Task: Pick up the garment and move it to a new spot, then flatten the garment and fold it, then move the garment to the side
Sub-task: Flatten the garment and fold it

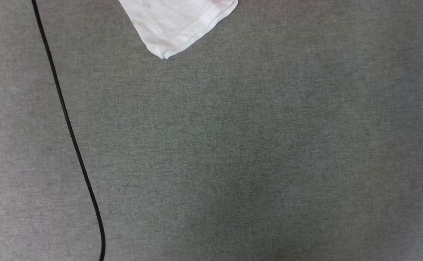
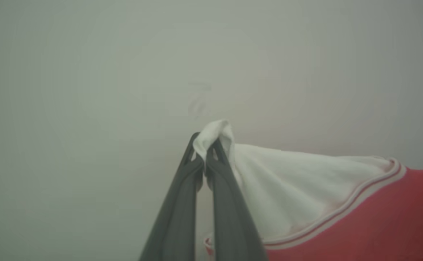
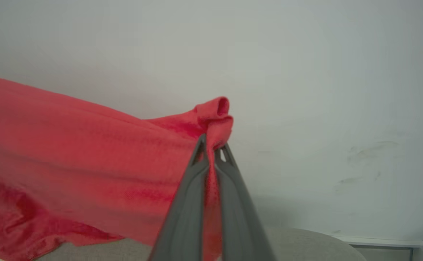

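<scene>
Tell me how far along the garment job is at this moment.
Done: the pick-up. The left gripper is shut on a white sleeve, the right gripper on red cloth, and the garment hangs between them over the grey surface. In hand: the move. Left: laying down, flattening, folding, moving aside.

This looks like a bare indoor test room or lab space, though the pictures do not settle it. The surface (image 1: pixel 269 152) is covered in plain grey woven fabric, much like upholstery, and in the right wrist view its edge (image 3: pixel 305 244) curves round. A loose black cable (image 1: pixel 70 132) trails across that fabric from the top of the head view to the bottom. Behind the surface stands a plain pale wall (image 3: pixel 305 65), matt and evenly lit, with a few faint scuff marks (image 3: pixel 371 150). Low at the wall's foot runs a white ledge (image 3: pixel 378 241) with a darker strip beneath it.
</scene>
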Motion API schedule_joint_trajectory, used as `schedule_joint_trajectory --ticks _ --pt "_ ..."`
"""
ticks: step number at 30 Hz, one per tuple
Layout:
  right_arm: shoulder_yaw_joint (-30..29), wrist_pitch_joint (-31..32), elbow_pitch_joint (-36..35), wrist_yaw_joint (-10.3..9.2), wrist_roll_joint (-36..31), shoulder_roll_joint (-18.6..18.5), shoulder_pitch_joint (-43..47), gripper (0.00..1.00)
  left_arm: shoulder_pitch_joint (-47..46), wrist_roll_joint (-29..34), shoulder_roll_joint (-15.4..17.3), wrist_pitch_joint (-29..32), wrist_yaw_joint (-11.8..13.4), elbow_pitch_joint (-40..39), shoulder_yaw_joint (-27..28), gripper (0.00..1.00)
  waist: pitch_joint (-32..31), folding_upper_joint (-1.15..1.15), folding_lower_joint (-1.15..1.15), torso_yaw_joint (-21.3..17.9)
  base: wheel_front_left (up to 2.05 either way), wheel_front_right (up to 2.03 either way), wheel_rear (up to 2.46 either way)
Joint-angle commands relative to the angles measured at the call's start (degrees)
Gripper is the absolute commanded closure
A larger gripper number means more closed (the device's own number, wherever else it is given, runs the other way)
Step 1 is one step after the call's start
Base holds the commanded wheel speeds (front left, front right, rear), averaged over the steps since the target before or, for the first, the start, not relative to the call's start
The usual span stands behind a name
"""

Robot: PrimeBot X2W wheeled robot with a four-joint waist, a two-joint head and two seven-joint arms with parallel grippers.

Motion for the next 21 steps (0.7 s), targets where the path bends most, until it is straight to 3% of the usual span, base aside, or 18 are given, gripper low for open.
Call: schedule_joint_trajectory --ticks 1,10,18,21 --pt "0.1 -0.7 1.0 -0.10 0.5 0.4 0.0 1.00 0.7 -0.4 0.0 -0.6 -0.1 0.8 -0.1 1.00 0.6 0.00 -0.01 0.2 0.00 0.00 0.00" --pt "3.4 -4.5 9.5 -0.09 3.5 2.4 6.5 1.00 9.6 -5.4 -1.8 -0.8 -1.0 7.2 -1.9 1.00 -0.7 0.00 -0.01 0.8 0.00 0.00 0.00" --pt "7.0 -8.0 14.6 -0.09 9.5 1.5 19.9 1.00 27.2 -13.7 -3.7 -2.9 -1.1 5.9 -5.1 1.00 -7.3 0.00 -0.01 1.7 0.00 0.00 0.00" --pt "8.4 -9.2 14.6 -0.09 12.3 1.2 25.4 1.00 34.6 -16.3 -2.8 -4.3 -1.1 4.4 -6.3 1.00 -10.0 0.00 -0.01 1.7 0.00 0.00 0.00"
